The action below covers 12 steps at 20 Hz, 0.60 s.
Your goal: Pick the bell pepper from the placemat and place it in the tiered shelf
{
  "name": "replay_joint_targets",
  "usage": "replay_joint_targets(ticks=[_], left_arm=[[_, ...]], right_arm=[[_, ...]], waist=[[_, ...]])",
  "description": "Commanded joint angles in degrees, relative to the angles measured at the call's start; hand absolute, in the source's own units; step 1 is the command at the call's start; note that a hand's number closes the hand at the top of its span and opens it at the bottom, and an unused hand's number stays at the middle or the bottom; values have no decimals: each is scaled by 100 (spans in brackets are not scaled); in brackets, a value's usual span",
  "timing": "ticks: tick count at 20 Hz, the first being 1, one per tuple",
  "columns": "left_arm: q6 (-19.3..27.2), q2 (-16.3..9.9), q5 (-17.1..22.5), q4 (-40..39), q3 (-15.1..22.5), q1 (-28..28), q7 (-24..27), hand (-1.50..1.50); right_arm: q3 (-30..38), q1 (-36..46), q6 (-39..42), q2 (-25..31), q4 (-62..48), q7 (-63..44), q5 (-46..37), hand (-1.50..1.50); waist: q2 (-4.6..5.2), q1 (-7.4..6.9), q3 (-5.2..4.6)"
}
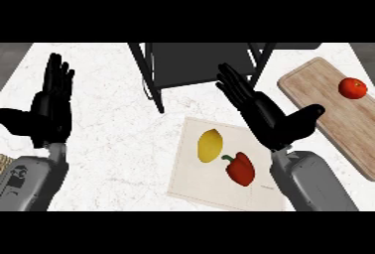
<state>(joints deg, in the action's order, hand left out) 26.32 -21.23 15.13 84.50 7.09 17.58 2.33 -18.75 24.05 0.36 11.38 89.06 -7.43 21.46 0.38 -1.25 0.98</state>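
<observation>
A red bell pepper (240, 168) with a green stem lies on the cream placemat (192, 182), next to a yellow lemon (210, 145). The dark tiered shelf (199, 63) stands at the back centre of the marble counter. My right hand (266, 114) is open, fingers straight and pointing up-left. It hovers over the placemat's upper right corner, just above and right of the pepper, not touching it. My left hand (51, 106) rests open at the left with fingers up, holding nothing.
A wooden cutting board (330, 119) lies at the right with a red tomato (353, 88) on it. A woven object (4, 162) shows at the left edge. The shelf's legs (157, 96) stand just beyond the placemat.
</observation>
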Motion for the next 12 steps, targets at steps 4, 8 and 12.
replay_joint_targets(ticks=[4,8,12], left_arm=[[-699,-309,-183,-331,643,-903,-316,0],[-1054,-266,-152,-548,1065,-1342,-504,0],[-1660,-367,-122,-523,1243,-1589,-321,0]], right_arm=[[562,-489,-649,1435,-239,-98,-1337,-150],[776,-892,-1226,2851,-846,-611,-2753,150],[1414,-1826,-1410,1783,-406,342,-1489,-150]], waist=[[-46,343,-109],[-28,669,-160],[-49,232,-93]])
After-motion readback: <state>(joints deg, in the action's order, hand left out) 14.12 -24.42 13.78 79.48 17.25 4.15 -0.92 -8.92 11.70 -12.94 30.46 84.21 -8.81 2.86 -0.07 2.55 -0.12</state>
